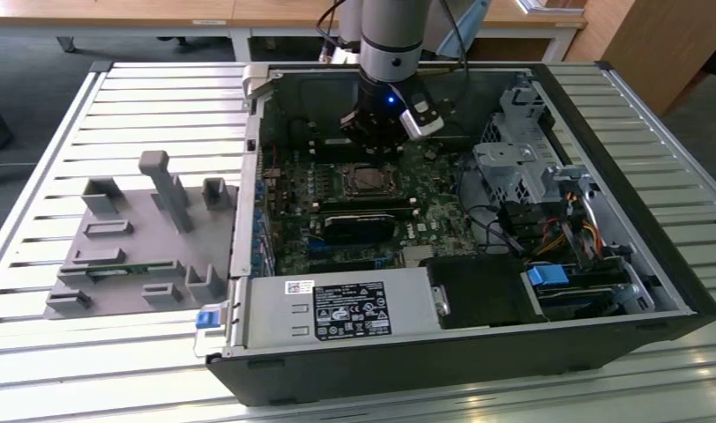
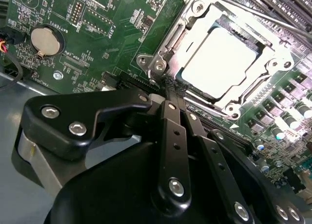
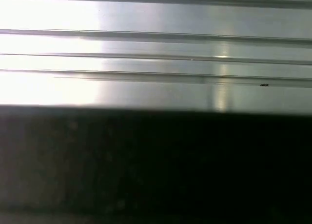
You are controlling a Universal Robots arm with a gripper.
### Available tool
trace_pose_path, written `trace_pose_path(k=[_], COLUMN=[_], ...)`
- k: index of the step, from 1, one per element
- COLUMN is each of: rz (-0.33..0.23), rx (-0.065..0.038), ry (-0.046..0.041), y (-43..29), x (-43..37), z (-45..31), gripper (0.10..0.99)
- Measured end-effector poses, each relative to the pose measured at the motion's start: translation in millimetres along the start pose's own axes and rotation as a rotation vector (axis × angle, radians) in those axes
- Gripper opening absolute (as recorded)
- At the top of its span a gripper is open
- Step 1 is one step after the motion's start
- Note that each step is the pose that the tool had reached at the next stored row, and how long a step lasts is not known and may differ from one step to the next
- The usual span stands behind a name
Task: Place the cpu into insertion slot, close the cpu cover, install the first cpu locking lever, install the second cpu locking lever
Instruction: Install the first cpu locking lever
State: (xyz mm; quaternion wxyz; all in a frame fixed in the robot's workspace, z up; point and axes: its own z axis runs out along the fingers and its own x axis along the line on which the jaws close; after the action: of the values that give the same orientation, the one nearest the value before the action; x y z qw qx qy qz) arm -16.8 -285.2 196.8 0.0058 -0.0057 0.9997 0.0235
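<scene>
The cpu (image 2: 224,58) lies seated in the insertion slot (image 2: 183,90), its pale metal face showing through the window of the cpu cover (image 2: 273,63), which lies flat over it. In the second wrist view the socket sits just beyond the tips of the end effector (image 2: 173,85), whose fingers (image 2: 168,87) are pressed together and grip nothing; the tips sit at the near edge of the cover frame, close to a corner screw (image 2: 159,66). White lettering is printed across the green circuit board (image 2: 97,53) and a round coin battery (image 2: 45,41) lies off to one side of the end effector, but the print is too small to make out. In the exterior view the end effector (image 1: 376,145) hangs inside the open computer case (image 1: 640,291), directly behind the socket (image 1: 367,181). A labelled power supply (image 1: 334,308) sits at the case front, well apart. The case rests on a slatted metal worktop (image 1: 76,352).
</scene>
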Motion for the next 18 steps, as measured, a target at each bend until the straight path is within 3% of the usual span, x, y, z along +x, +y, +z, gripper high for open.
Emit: trace_pose_path(k=[4, 9, 18], rz=[0.0, 0.0, 0.0], rx=[-0.001, 0.0, -0.001], ry=[-0.0004, 0.0, 0.0], y=[0.4, 0.8, -3.0], x=[-0.1, -0.2, -0.3], z=[-1.7, -13.2, -13.7], gripper=[0.106, 0.106, 0.106])
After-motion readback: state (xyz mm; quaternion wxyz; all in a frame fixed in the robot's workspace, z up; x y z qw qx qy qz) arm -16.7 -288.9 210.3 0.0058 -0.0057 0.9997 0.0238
